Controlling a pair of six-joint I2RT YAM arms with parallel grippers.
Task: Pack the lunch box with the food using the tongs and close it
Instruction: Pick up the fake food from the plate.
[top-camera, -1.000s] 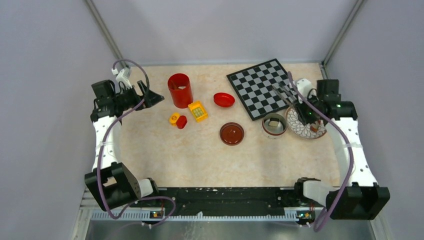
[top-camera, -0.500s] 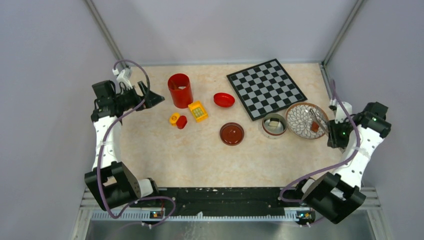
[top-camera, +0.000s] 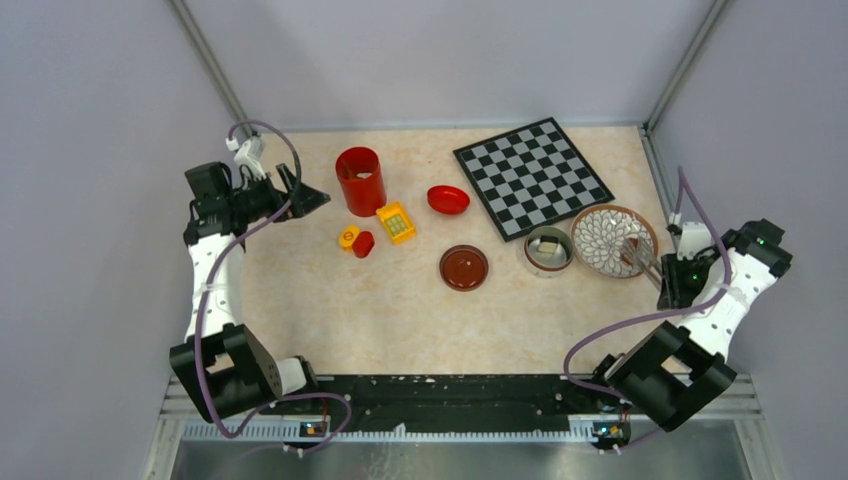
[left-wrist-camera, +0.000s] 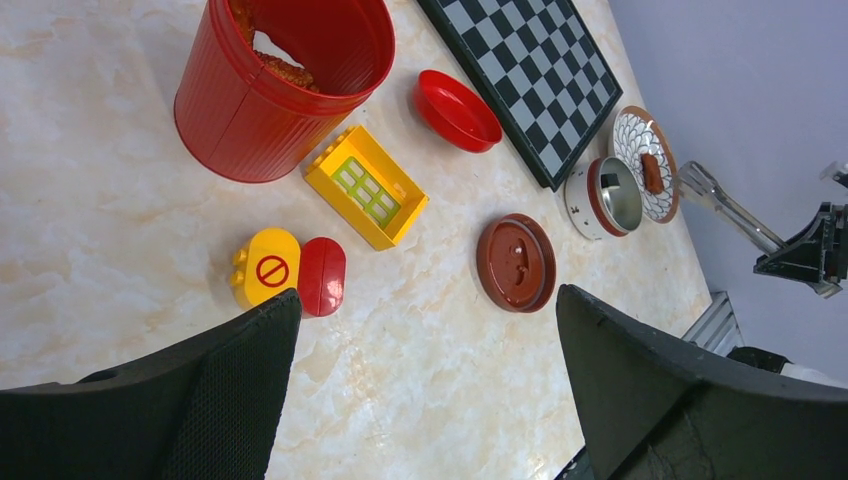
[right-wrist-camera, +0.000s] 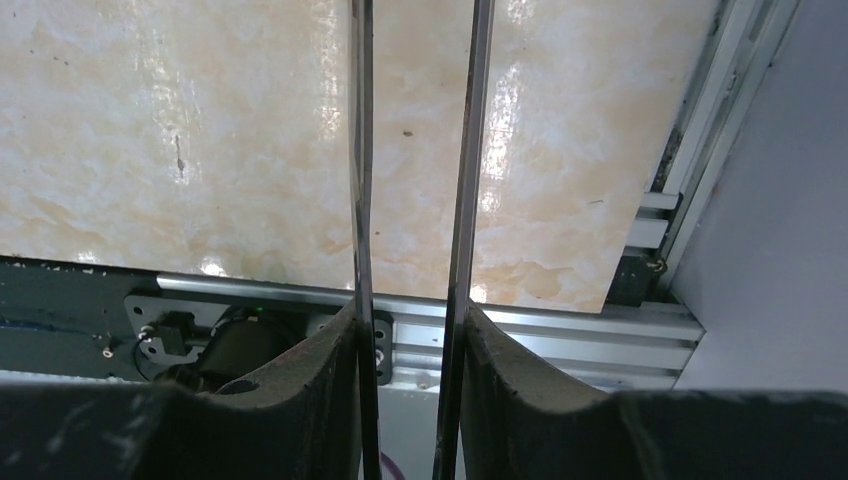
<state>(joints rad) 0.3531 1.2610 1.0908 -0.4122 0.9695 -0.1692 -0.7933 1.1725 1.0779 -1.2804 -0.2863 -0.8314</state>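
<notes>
On the marbled tabletop (top-camera: 350, 320), the right gripper (right-wrist-camera: 410, 325) clamps the tongs (right-wrist-camera: 360, 150) between its fingers, their tips at the patterned plate (top-camera: 600, 228) beside the lunch box (top-camera: 548, 268). The left gripper (left-wrist-camera: 425, 330) gapes wide.

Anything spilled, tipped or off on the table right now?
Nothing stands out: round steel lunch box upright, brown round lid flat beside it, orange-brown fried piece on the patterned plate, slim silver tongs in right gripper.

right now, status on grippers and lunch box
Left gripper open. Right gripper shut on tongs, tips by plate. Lunch box uncovered, lid apart. Food piece on plate.
</notes>
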